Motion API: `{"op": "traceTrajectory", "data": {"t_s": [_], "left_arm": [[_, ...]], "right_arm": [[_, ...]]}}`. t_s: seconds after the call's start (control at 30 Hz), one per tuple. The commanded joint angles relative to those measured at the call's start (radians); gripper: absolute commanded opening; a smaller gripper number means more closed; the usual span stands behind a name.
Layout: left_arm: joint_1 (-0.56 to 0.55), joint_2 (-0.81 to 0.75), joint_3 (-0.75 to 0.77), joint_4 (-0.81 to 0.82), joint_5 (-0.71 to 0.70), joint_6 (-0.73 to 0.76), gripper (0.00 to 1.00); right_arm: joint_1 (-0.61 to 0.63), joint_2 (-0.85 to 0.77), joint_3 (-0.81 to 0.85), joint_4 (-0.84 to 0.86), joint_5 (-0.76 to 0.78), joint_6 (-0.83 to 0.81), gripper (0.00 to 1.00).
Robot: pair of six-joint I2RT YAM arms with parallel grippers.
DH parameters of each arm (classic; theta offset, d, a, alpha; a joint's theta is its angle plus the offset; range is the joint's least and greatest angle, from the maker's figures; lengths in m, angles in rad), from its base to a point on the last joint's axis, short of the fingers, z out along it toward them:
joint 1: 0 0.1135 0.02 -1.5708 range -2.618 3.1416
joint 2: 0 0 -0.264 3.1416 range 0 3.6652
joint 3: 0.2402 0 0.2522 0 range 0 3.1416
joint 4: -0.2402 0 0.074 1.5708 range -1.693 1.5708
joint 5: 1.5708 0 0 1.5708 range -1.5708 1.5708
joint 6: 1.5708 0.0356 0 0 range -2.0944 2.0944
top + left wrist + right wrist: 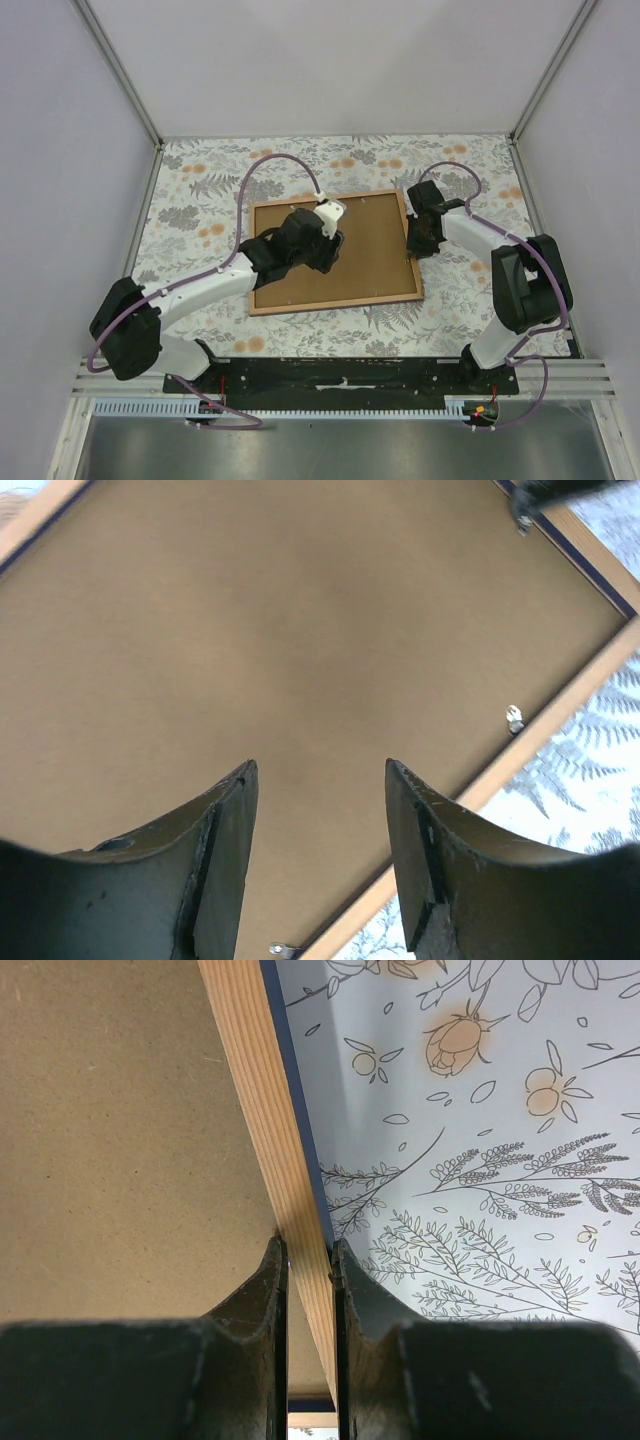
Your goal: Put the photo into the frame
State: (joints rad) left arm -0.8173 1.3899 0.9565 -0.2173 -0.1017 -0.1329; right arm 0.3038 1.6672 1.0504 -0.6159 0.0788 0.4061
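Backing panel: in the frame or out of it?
In. The brown backing panel lies flat inside the frame, filling its wooden rim; whether the tabs are locked, cannot tell.

frame (pixel 265 1110): light wood grain on the back, with a thin dark blue line along its outer side
backing panel (pixel 370 260): plain matt brown, faintly speckled
surface (pixel 200 200): white cloth printed with grey ferns and leaves and pale orange flowers
left gripper (pixel 320 780): black, scuffed pale at the edges
right gripper (pixel 308 1255): black
arms (pixel 200 290): white shells, black joints
cables (pixel 245 190): purple
walls (pixel 60 150): plain pale grey
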Motion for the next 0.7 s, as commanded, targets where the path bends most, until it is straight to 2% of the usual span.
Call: {"op": "traceTrajectory", "data": {"t_s": [0.0, 0.37, 0.47, 0.67], "left_arm": [[-0.077, -0.003, -0.03, 0.078, -0.035, 0.078, 0.6], [-0.158, 0.027, -0.033, 0.087, -0.021, 0.119, 0.61], [-0.236, 0.043, -0.036, 0.108, -0.055, 0.172, 0.63], [-0.431, 0.107, -0.035, 0.2, -0.248, 0.257, 0.7]], "right_arm": [[0.004, 0.009, 0.054, -0.019, 0.004, -0.001, 0.0], [0.006, 0.013, 0.017, 0.013, -0.008, 0.019, 0.0], [0.004, 0.0, 0.055, -0.036, 0.009, 0.016, 0.0], [0.008, -0.035, 0.111, -0.103, 0.021, 0.014, 0.0]]}}
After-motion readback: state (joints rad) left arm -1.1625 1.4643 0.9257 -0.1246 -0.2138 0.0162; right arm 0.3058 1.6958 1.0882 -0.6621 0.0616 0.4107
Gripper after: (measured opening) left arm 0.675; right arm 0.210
